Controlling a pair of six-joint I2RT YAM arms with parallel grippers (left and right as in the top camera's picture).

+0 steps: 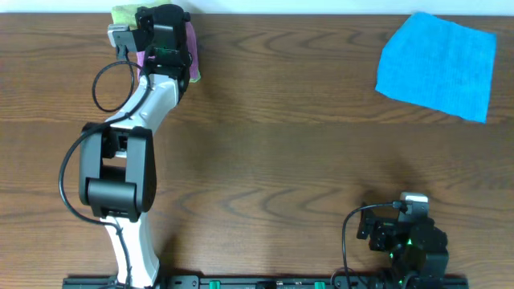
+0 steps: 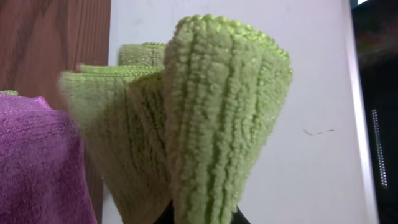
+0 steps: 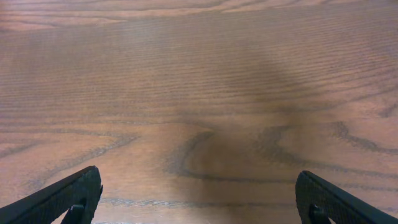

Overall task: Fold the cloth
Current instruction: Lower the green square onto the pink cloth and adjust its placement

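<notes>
Cloth: your lime-green terry cloth [image 2: 224, 124] sits bunched in layers at the far left corner, by the pinkish-purple folded cloth [image 2: 37, 162].
Left gripper [image 1: 157, 32]: clamped on the cloth.
Right gripper [image 3: 198, 177]: jaws wide, empty, above bare wood.
Risk: if you release here, the layers may spring apart or slip off the far edge.
Surface: brown wood-grain worktop [image 1: 265, 144], with a white wall [image 2: 311, 74] beyond it and a bright blue cloth [image 1: 438, 64] far right.

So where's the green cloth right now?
Overhead view, far-left table corner: the green cloth is bunched in the left gripper, beside the purple cloth.
</notes>
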